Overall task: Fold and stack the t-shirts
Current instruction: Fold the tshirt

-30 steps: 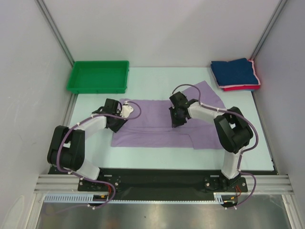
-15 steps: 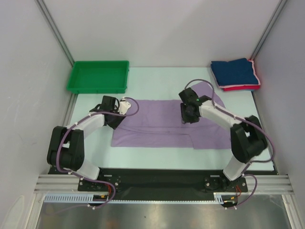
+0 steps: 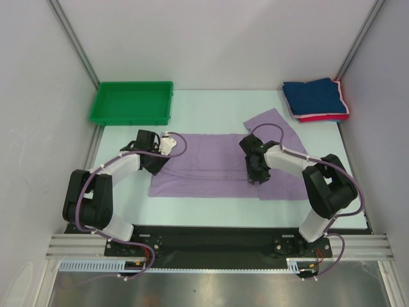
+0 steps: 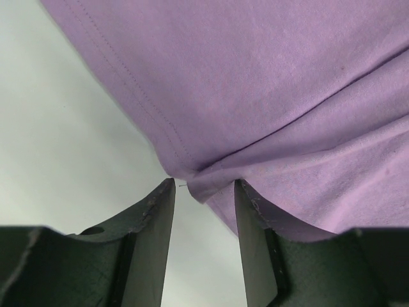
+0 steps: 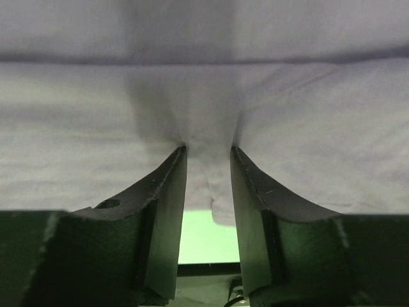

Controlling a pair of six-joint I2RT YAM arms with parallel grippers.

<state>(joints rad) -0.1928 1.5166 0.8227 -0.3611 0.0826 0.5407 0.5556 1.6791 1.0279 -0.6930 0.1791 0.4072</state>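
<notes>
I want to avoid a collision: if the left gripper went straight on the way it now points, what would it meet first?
The pale lavender cloth t-shirt: its folded edge lies just ahead of the left gripper, seemingly reaching between the tips, though depth is unclear.

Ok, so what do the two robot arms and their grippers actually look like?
The left arm and right arm have chunky black joint housings joined by white links, with a purple cable looping along each. The left gripper and right gripper each end in two dark, flat, tapered fingers. No markings are readable.
</notes>
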